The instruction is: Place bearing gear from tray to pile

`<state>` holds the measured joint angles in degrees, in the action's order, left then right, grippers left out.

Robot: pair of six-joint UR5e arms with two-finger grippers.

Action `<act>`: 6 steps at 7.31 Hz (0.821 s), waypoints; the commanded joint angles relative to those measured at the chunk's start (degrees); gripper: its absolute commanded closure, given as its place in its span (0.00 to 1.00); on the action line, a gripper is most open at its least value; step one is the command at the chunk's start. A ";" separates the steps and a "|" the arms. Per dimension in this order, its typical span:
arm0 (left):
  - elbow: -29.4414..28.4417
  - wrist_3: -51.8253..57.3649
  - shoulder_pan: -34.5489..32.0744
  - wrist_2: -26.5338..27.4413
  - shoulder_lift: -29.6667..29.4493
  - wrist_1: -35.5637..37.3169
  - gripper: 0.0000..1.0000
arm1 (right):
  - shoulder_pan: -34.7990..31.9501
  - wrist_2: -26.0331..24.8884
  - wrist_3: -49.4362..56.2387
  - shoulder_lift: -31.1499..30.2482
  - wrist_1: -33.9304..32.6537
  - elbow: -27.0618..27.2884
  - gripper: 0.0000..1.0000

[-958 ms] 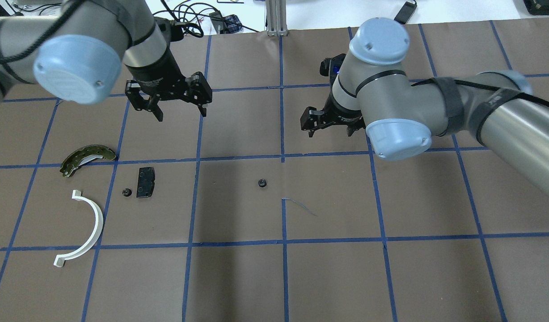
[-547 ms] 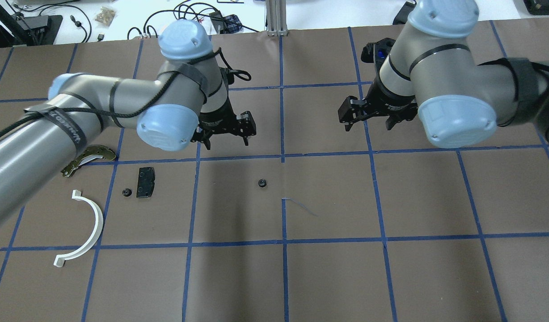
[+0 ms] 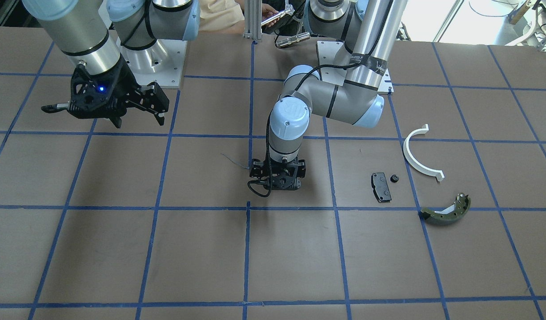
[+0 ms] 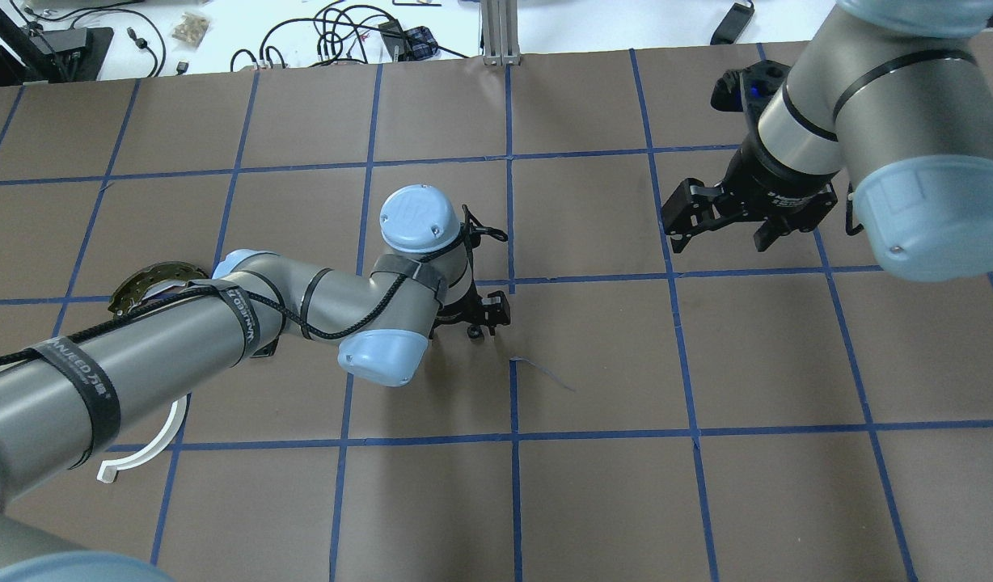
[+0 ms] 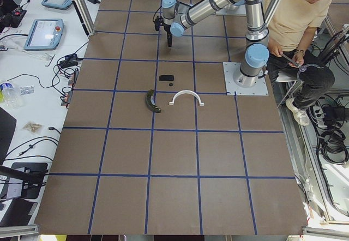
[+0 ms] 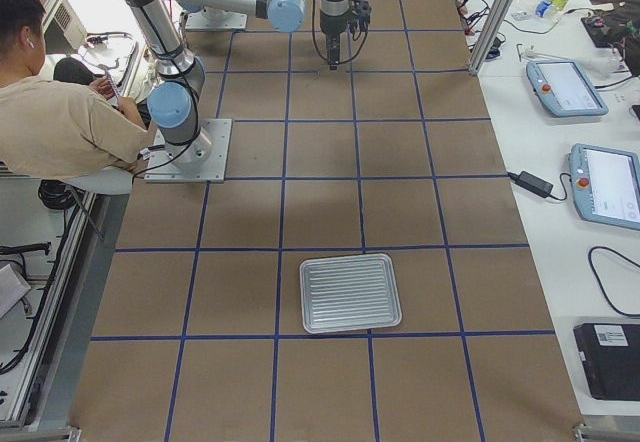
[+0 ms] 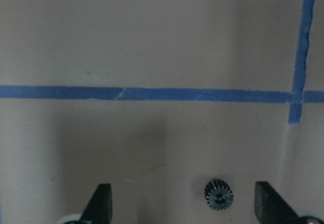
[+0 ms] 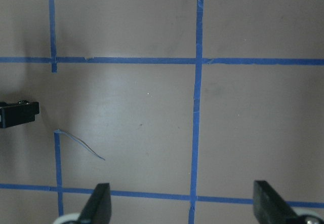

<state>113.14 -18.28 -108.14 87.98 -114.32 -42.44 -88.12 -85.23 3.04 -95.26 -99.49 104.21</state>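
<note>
A small toothed bearing gear [image 7: 218, 196] lies on the brown table between the open fingers of my left gripper [image 7: 185, 203], nearer the right finger and untouched. That gripper [image 4: 472, 319] points straight down, low over the table centre [image 3: 277, 182]. The pile lies on my left: a black brake pad [image 3: 381, 186], a second small black gear [image 3: 394, 178], a white half-ring [image 3: 419, 155] and an olive brake shoe [image 3: 446, 212]. My right gripper [image 4: 727, 226] is open and empty, raised over the far right of the table [image 3: 108, 111].
An empty ribbed metal tray [image 6: 350, 292] sits at the table's right end. A loose curl of blue tape [image 4: 541, 372] lies beside the left gripper. My left arm [image 4: 221, 331] covers part of the pile from overhead. An operator [image 5: 297, 28] sits behind the robot base.
My left arm has swung from the far left to the table centre and come down around the gear, still open. My right arm has drawn back to the right, still open.
</note>
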 commanded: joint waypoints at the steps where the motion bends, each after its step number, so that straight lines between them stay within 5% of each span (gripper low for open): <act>1: 0.15 0.00 -0.67 0.00 -0.20 1.22 0.08 | 0.31 -2.83 0.38 -1.33 7.68 -3.11 0.00; 2: 0.07 -0.09 -0.84 0.26 0.24 1.30 0.25 | 0.75 -2.92 0.47 -0.98 8.68 -3.57 0.00; 4: 0.07 0.08 -0.84 0.44 -0.03 1.30 0.88 | 0.84 -3.00 0.48 -1.06 8.87 -3.31 0.00; 5: 0.07 0.08 -0.76 0.52 0.15 1.22 1.00 | 0.93 -3.27 0.39 -1.15 8.78 -3.40 0.00; 6: 0.07 0.00 -0.50 0.52 1.20 1.04 1.00 | 0.93 -3.27 0.21 -1.33 8.87 -3.31 0.00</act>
<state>113.21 -18.22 -108.85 88.46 -113.98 -41.24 -87.22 -88.38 3.41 -96.43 -90.69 100.84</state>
